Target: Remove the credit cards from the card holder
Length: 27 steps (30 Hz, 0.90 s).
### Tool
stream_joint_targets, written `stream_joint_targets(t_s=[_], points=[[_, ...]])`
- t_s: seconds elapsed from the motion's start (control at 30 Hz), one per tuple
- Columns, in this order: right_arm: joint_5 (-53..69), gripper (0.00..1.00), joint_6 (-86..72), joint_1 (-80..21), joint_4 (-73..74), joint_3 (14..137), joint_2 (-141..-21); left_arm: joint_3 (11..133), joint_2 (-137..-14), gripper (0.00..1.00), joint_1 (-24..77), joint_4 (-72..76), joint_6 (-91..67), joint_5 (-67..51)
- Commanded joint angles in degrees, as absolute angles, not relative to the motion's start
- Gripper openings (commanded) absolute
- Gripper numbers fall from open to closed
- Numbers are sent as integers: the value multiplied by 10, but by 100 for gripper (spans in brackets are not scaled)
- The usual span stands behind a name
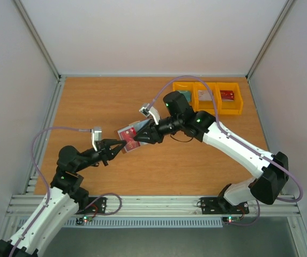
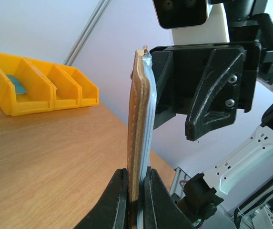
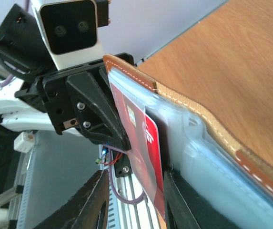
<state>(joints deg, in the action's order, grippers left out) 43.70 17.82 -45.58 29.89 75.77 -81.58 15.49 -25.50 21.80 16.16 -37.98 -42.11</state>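
Left gripper (image 2: 135,175): jaws nearly shut, clamped on the lower edge of the holder (image 2: 137,109). The holder is held upright in the air above the table (image 1: 196,166), edge-on to the left wrist camera and open toward the right arm. Judged purpose: a fixed grip to pull against, with the pockets turned to the other arm.

Right gripper (image 3: 135,177): jaws partly open, one finger on each side of the red card (image 3: 150,143). A gap shows on one side, so no firm pinch is visible. The card sticks partway out of a blue-grey pocket; the rest is still inside. Judged step: closing on the card to draw it along the pocket.

Holder location: mid-table and raised, between the two grippers.

Yellow bins (image 2: 29,107) sit at the far edge, well apart from the grippers. One holds a teal card (image 2: 17,85).

Writing: none legible. The red card has a pale chip patch and a white mark, unreadable. No brand is visible on the leather.
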Motion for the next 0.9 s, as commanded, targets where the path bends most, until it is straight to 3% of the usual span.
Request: stream_joint_targets(t_s=[0.0, 0.17, 0.37, 0.53, 0.63, 0.73, 0.87], points=[[538, 29, 185, -459, 247, 759, -841, 165, -251, 0, 227, 259, -382, -489], [591, 19, 184, -459, 212, 735, -812, 165, -253, 0, 227, 260, -383, -486], [579, 16, 177, -461, 207, 731, -818, 165, -258, 0, 228, 264, -384, -486], [581, 2, 198, -456, 225, 726, -803, 163, -252, 0, 228, 256, -386, -479], [577, 1, 216, -445, 261, 728, -792, 160, -250, 2, 228, 255, -389, -476], [568, 1, 228, -436, 290, 733, -787, 159, -249, 10, 228, 257, -390, -476], [566, 1, 246, -432, 316, 749, -786, 160, -249, 12, 228, 258, -390, -480]])
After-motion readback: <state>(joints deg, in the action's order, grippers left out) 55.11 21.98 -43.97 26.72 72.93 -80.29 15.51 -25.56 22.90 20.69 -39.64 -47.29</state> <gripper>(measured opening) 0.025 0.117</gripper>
